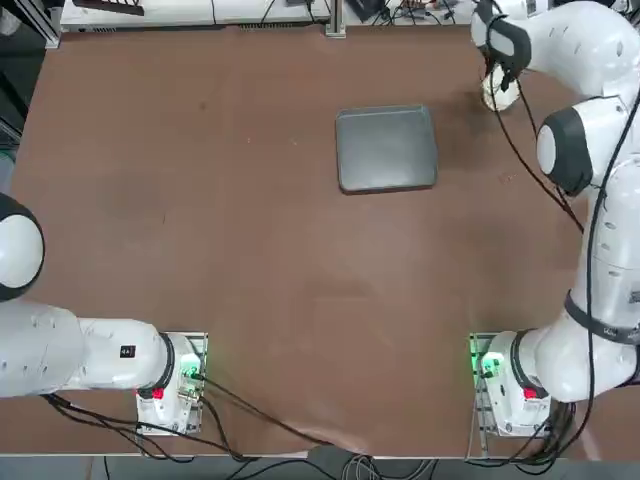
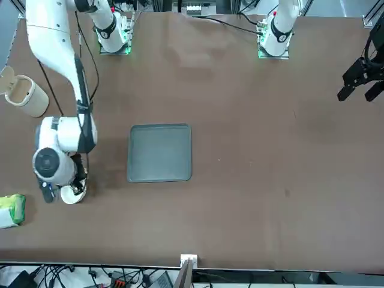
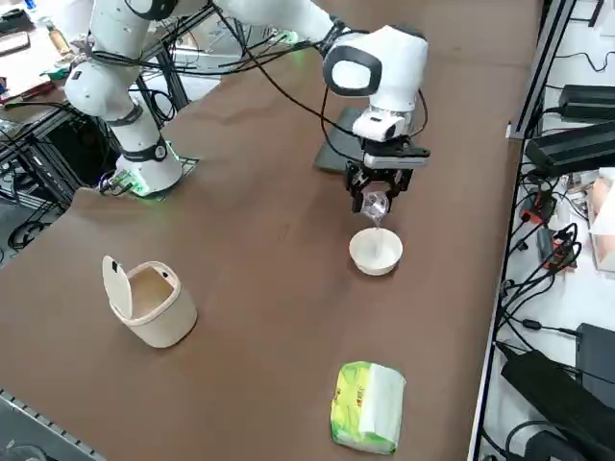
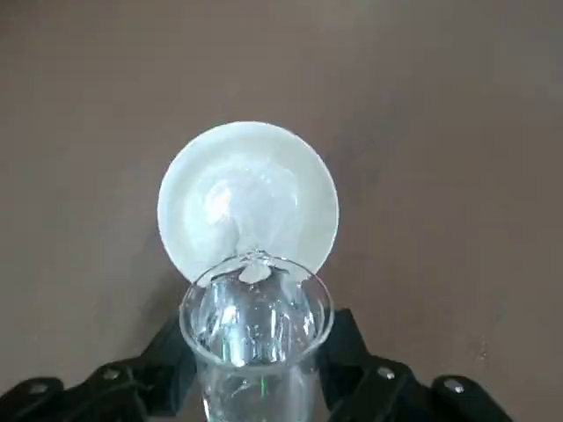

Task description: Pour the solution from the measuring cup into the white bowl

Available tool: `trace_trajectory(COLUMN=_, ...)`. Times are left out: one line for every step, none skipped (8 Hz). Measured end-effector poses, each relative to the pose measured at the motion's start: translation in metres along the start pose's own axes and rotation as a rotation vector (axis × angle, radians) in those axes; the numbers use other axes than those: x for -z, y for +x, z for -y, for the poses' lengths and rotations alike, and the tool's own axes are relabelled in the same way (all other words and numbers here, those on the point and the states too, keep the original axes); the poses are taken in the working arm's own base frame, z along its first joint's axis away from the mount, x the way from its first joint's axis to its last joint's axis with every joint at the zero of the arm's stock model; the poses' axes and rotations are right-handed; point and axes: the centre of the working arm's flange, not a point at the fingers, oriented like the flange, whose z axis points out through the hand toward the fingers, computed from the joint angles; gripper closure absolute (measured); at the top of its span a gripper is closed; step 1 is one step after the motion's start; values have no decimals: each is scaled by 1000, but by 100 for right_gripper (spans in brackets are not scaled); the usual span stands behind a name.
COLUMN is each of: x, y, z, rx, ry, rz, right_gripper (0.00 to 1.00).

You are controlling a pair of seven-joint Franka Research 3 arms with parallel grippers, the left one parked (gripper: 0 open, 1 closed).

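Seen from the right side, leftmost stood a cream-white lidded canister [image 3: 165, 312] with its lid open, well apart from the work. Next came the grey tray [image 3: 332, 158], partly hidden behind the right arm [image 3: 392, 65], and then the green-yellow packet [image 3: 369, 407], lying on the table [image 3: 250, 384] on the nearer side of the bowl.

Further right, the end effector [image 3: 373, 197] of the right arm was clamped on the measuring cup [image 4: 257, 387], a finger on either side of its clear wall. The cup hung in the air, its long axis tipped so that the mouth was the low end, turned toward the bowl.

The white bowl [image 3: 376, 252] sat on the table just below that mouth, apart from the cup. In the wrist view the cup's lip overlapped the bowl's rim, and a clear stream fell from it into the bowl.

The pour looked under way, though how much solution remained could not be told. The next move probably called for more tilt with the lip kept over the bowl; drawn back toward the rim, the stream could have spilled onto the table.
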Motion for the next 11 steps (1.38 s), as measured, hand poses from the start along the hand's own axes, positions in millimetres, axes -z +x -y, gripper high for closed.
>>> trace_trajectory(x=-4, y=9, z=-6, rx=10, ry=19, rz=46, right_gripper=27)
trace_trajectory(x=-8, y=19, z=-13, rx=14, ry=39, rz=86, right_gripper=27)
trace_trajectory(x=-12, y=31, z=-21, rx=12, ry=65, rz=127, right_gripper=27)
trace_trajectory(x=-15, y=44, z=-29, rx=-3, ry=104, rz=175, right_gripper=27)
trace_trajectory(x=-15, y=57, z=-35, rx=-35, ry=162, rz=234, right_gripper=27)
trace_trajectory(x=-17, y=68, z=-41, rx=-71, ry=223, rz=295, right_gripper=27)
trace_trajectory(x=-20, y=77, z=-47, rx=-112, ry=273, rz=351, right_gripper=27)
trace_trajectory(x=-26, y=83, z=-50, rx=-166, ry=320, rz=410, right_gripper=27)
trace_trajectory(x=-33, y=87, z=-52, rx=-227, ry=371, rz=476, right_gripper=27)
trace_trajectory(x=-41, y=92, z=-54, rx=-276, ry=408, rz=526, right_gripper=27)
trace_trajectory(x=-46, y=97, z=-58, rx=-308, ry=428, rz=551, right_gripper=27)
